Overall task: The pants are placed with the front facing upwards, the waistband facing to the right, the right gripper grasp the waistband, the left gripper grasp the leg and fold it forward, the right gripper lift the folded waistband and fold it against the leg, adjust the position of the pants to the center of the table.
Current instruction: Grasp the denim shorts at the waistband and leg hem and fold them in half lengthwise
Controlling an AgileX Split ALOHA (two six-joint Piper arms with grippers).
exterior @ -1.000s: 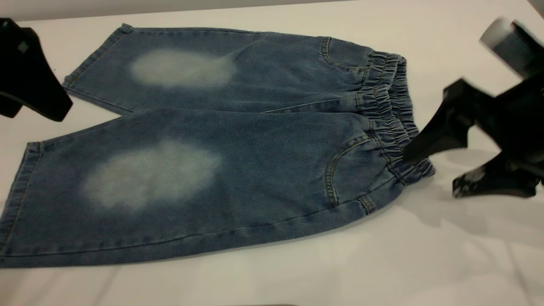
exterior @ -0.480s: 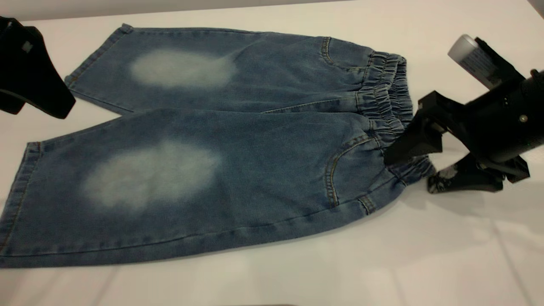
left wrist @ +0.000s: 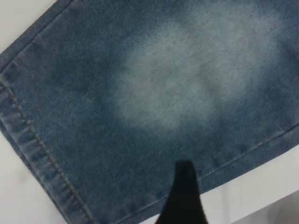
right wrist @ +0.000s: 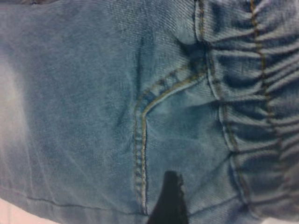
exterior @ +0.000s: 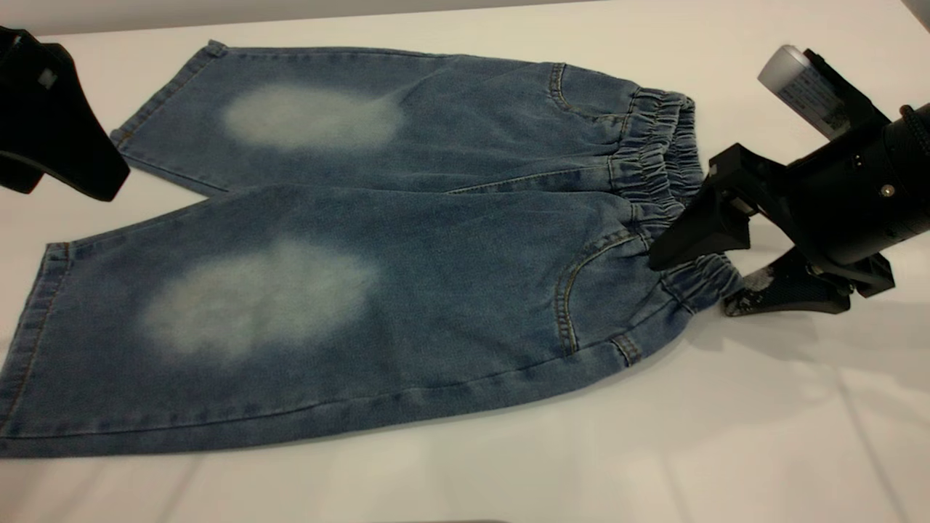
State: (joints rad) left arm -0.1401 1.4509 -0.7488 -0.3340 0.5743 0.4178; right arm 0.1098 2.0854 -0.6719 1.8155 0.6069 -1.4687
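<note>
The blue denim pants (exterior: pixel 407 218) lie flat, front up, on the white table (exterior: pixel 726 436). Their legs point left and the gathered waistband (exterior: pixel 654 160) is at the right. My right gripper (exterior: pixel 690 285) is open at the waistband's near end: one jaw hangs over the band, the other rests on the table beside the band's corner. The right wrist view shows one fingertip (right wrist: pixel 169 200) above the curved front pocket (right wrist: pixel 154 98), next to the waistband (right wrist: pixel 261 116). My left gripper (exterior: pixel 65 192) hovers open off the far leg's hem. One of its fingertips (left wrist: pixel 183 196) shows over the near leg.
Bare table lies in front of the pants and to the right of the waistband. The far leg's hem (exterior: pixel 163 91) and the near leg's hem (exterior: pixel 33 334) lie flat at the left. The table's back edge (exterior: pixel 436 6) runs just behind the pants.
My right gripper has swung down and left to the waistband's near end, its upper jaw now over the band. The left gripper has barely shifted. The pants have not moved.
</note>
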